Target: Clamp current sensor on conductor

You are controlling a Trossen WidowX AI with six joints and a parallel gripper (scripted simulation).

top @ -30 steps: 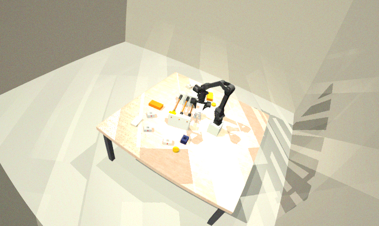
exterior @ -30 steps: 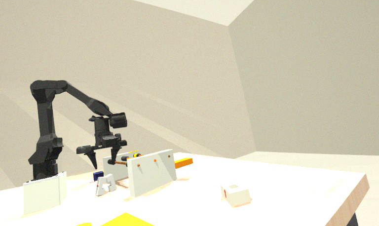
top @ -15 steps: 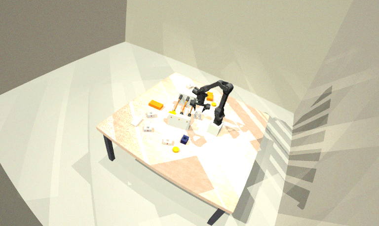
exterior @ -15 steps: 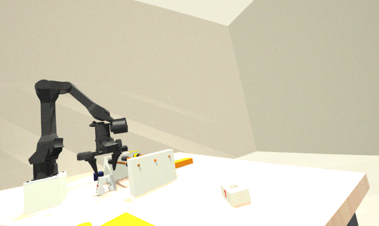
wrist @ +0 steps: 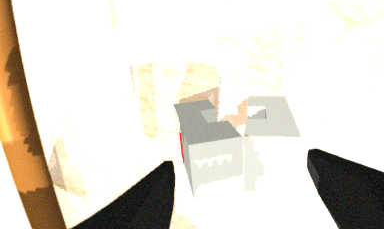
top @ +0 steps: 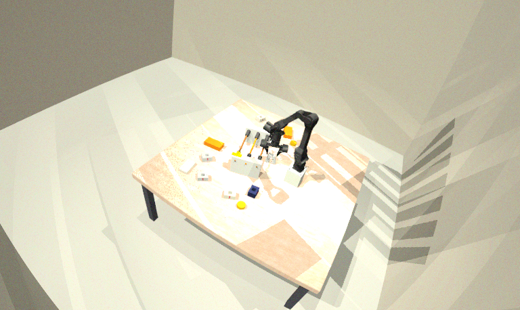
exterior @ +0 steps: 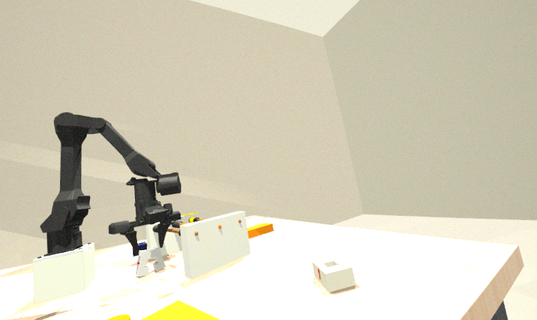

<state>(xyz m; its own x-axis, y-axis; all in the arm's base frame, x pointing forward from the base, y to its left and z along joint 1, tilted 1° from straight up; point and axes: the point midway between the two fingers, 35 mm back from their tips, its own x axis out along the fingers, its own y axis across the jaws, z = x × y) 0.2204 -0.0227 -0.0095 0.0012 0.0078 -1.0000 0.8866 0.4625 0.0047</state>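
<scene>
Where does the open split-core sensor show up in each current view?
Top: open sensor just right of centre, below the tool.
Exterior: lower left, left of the white panel's front face.
Wrist: centre right, between the two black fingers in the image.
Shared landmark: the tool.

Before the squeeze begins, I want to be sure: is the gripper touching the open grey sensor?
Cannot tell. The wrist view shows gripper fingertips either side of the sensor, but their depth is unclear.
</scene>
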